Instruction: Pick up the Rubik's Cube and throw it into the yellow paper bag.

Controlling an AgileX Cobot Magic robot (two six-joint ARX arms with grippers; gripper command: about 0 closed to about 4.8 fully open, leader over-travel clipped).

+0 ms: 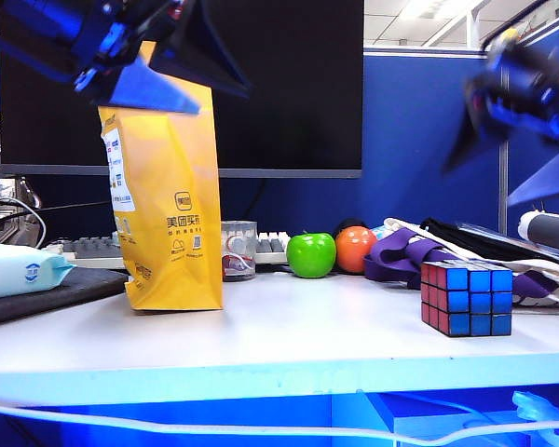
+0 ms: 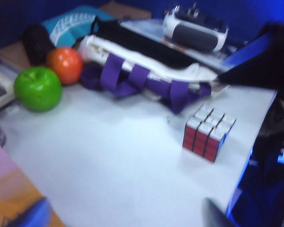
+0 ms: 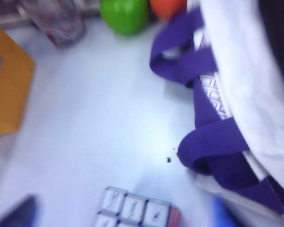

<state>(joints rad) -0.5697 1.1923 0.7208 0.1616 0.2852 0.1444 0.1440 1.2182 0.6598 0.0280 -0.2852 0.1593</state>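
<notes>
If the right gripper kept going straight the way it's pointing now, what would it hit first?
Probably the Rubik's Cube: the right wrist view looks down on it between the right gripper's blurred open fingertips, on the white table. Depth is unclear; it might reach bare table just beside the cube.

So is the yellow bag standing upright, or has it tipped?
Upright: the yellow paper bag stands on its base on the table, left gripper above it.
</notes>
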